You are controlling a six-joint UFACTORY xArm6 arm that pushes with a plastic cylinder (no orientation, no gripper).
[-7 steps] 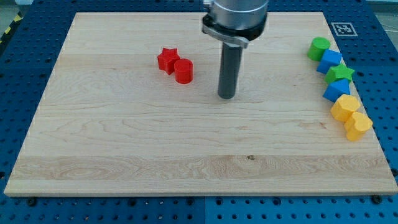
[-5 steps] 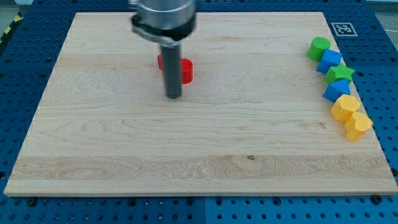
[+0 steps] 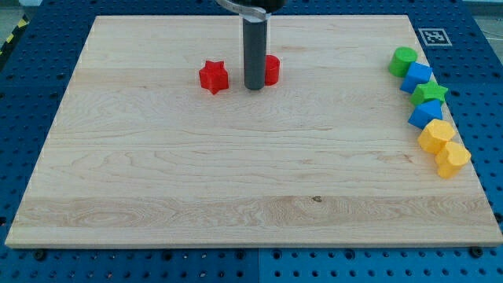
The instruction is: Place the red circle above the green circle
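The red circle (image 3: 270, 70) sits in the upper middle of the wooden board, partly hidden behind my rod. My tip (image 3: 253, 86) stands on the board touching the red circle's left side. The green circle (image 3: 402, 60) is at the view's far right near the top, at the head of a row of blocks. The red star (image 3: 213, 76) lies left of my tip, apart from it.
Below the green circle along the board's right edge (image 3: 471, 141) run a blue block (image 3: 419, 77), a green star (image 3: 430, 93), another blue block (image 3: 425, 115) and two yellow blocks (image 3: 436, 135) (image 3: 451, 158). A fiducial marker (image 3: 431, 36) sits off the board's top right corner.
My tip swung left past the red circle, then came back up and right. The red circle has been pushed right and slightly up, away from the red star.
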